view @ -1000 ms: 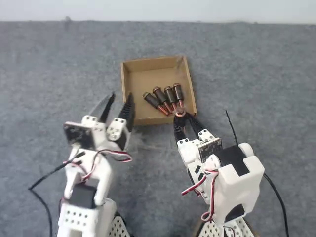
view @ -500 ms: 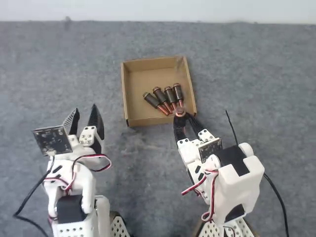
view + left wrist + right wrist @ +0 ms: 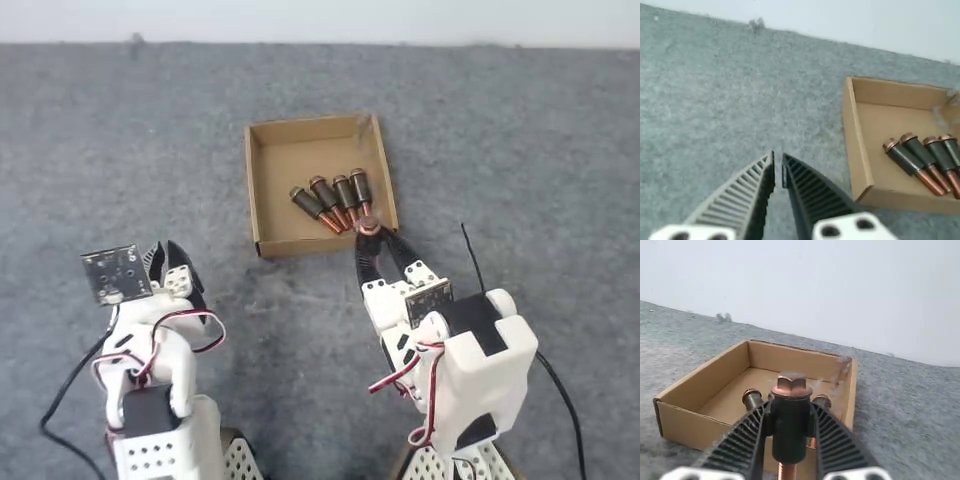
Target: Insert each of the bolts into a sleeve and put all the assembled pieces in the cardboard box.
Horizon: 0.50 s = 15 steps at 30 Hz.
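one left gripper [image 3: 778,160]: ribbed dark fingers [image 3: 745,192] closed to a thin slit, nothing held; over grey felt-like surface [image 3: 520,140], well apart from cardboard box [image 3: 250,180]. box: shallow, open-top, thin walls, prob. light, easy to shove. four assembled pieces [image 3: 330,203]: side by side on box floor, nr its right wall. one fifth piece [image 3: 367,227]: copper hex-head bolt [image 3: 791,382] in dark matte sleeve [image 3: 789,435]; rigid, prob. dense for its size, round body may roll/slip; best taken across sleeve mid-length. right gripper [image 3: 789,412]: clamped on that sleeve, hex head past fingertips, at box's near right corner.
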Available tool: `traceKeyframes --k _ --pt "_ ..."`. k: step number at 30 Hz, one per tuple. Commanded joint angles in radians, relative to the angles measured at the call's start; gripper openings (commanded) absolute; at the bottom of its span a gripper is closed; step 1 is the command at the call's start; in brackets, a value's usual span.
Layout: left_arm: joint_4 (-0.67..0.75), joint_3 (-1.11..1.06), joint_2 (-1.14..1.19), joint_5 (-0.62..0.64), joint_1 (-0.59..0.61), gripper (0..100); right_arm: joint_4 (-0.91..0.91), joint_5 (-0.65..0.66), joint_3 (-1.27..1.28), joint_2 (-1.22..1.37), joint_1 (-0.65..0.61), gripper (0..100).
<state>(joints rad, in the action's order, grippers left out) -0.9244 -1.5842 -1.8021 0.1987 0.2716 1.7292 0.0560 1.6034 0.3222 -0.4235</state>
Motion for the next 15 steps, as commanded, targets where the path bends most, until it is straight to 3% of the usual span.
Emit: traceKeyframes --k 1,15 --pt "0.038 -0.031 -0.008 -0.003 0.008 1 0.028 0.008 0.014 -0.053 0.021 0.6" --pt "-0.081 -0.101 -0.008 -0.005 0.008 1 0.030 0.009 -0.101 -0.058 0.054 0.6"
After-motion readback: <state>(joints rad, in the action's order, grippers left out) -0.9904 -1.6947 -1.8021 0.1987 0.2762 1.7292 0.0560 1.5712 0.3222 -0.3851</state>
